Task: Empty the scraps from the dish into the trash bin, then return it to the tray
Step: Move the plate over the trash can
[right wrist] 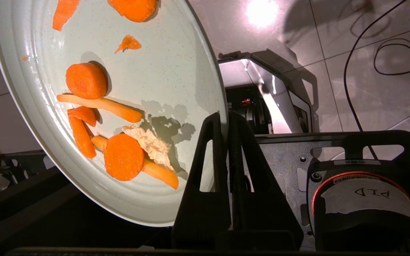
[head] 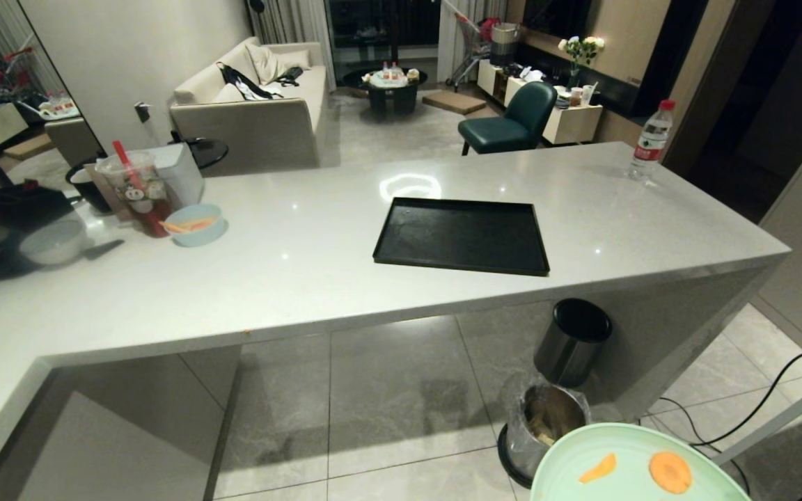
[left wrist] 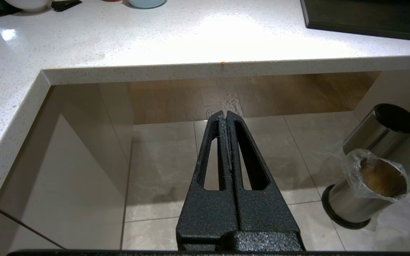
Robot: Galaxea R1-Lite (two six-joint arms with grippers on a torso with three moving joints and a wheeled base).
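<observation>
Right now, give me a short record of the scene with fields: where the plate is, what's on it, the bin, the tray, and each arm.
plate: pale green plate, off the counter, clamped at its rim by the right gripper
scraps: carrot pieces and a whitish bit on the plate
bin: bag-lined steel bin on the floor, just beyond the plate
tray: black tray on the counter, nothing on it
left gripper: left gripper, jaws shut, holding nothing, above the floor
</observation>
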